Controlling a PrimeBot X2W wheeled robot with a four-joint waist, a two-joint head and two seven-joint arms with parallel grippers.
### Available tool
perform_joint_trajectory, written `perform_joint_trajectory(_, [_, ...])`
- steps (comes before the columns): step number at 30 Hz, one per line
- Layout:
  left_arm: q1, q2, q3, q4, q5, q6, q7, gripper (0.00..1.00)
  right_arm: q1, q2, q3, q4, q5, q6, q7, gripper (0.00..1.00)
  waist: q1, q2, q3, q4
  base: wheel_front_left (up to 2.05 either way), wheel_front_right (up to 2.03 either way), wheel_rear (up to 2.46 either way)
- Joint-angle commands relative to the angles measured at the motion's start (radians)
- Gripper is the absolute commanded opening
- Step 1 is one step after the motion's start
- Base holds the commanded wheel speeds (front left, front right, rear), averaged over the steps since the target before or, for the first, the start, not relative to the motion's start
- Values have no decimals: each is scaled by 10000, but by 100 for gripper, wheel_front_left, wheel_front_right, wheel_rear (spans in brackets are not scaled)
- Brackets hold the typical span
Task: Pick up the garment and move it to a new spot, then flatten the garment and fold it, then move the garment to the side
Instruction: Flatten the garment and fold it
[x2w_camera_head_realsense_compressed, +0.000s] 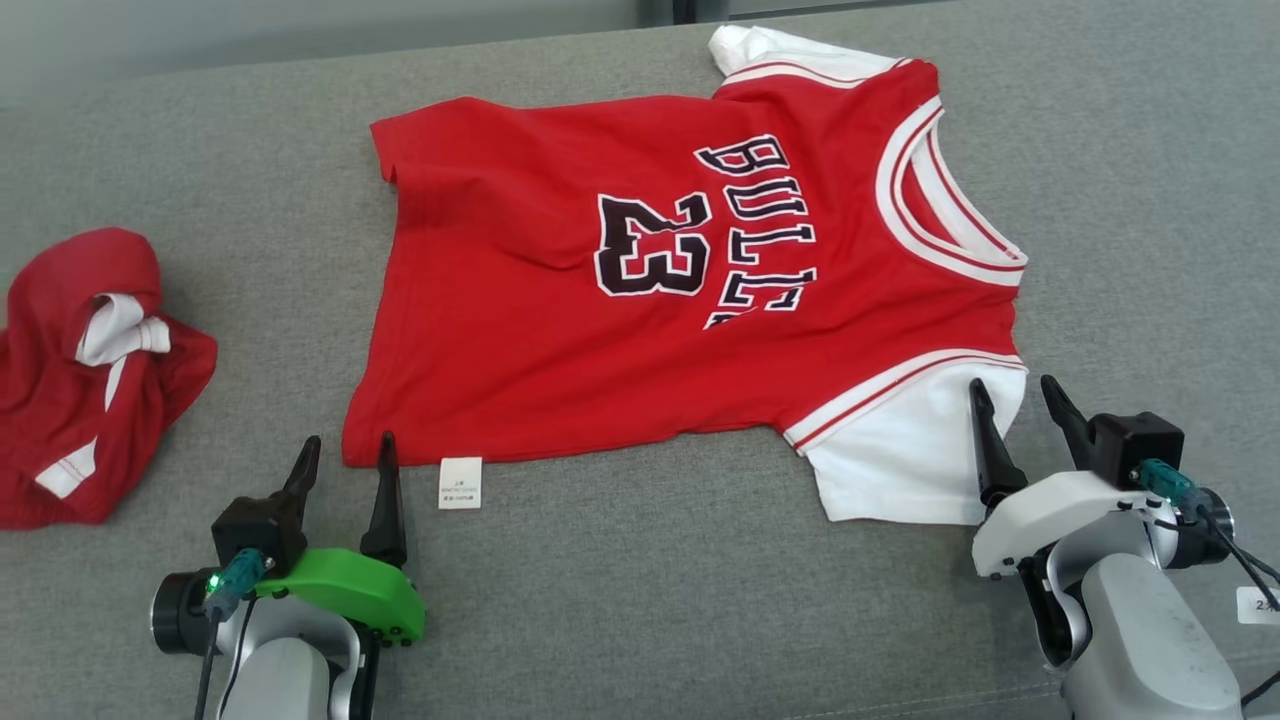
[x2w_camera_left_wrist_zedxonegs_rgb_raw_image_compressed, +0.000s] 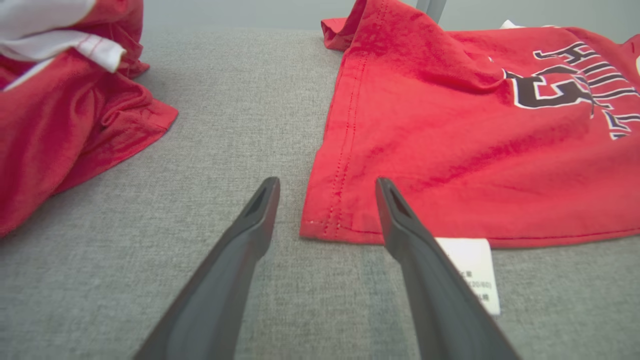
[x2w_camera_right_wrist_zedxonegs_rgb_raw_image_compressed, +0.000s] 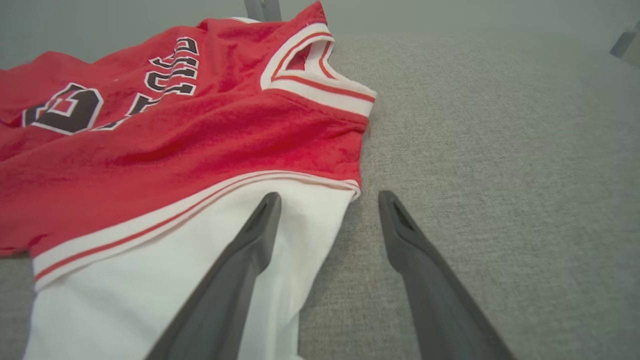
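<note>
Matt, creased red cloth jersey (x2w_camera_head_realsense_compressed: 500, 300) on a coarse-woven grey fabric surface (x2w_camera_head_realsense_compressed: 700, 600).

Black "BULL" plus a half-hidden letter and "23" on the red jersey (x2w_camera_head_realsense_compressed: 560, 330); white tag (x2w_camera_head_realsense_compressed: 460, 483) print illegible

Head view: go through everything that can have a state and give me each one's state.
Jersey: spread flat, front up, unfolded.
Care tag: sticking out from the jersey's edge, flat.
Second red garment: crumpled in a heap.
Left gripper: open, by the jersey's hem corner.
Right gripper: open, by the white sleeve.
</note>
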Motion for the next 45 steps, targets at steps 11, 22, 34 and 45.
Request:
perform_joint_trajectory(11, [64,46,-416,-546,-84,49,5,100,-926,-330,-697,1554,35,-16,-28,0,0,-1,222,871,0,0,0])
perform_joint_trajectory(22, [493,45,-732,-443,-227,27,5,100,-229,-475,-2037,1598,-578,-16,-28,100,0,-1,-454,851,0,0,0])
perform_joint_trajectory(34, [1652,43,-553,-804,-164,237,5,100,1318,-109,-2348,563,-1396,-14,-28,100,0,-1,-1897,509,0,0,0])
perform_joint_trajectory(45, [2631,43,-287,-1764,181,330,5,100,2246,192,-1276,-1204,-1044,-14,-28,100,0,-1,-2464,675,0,0,0])
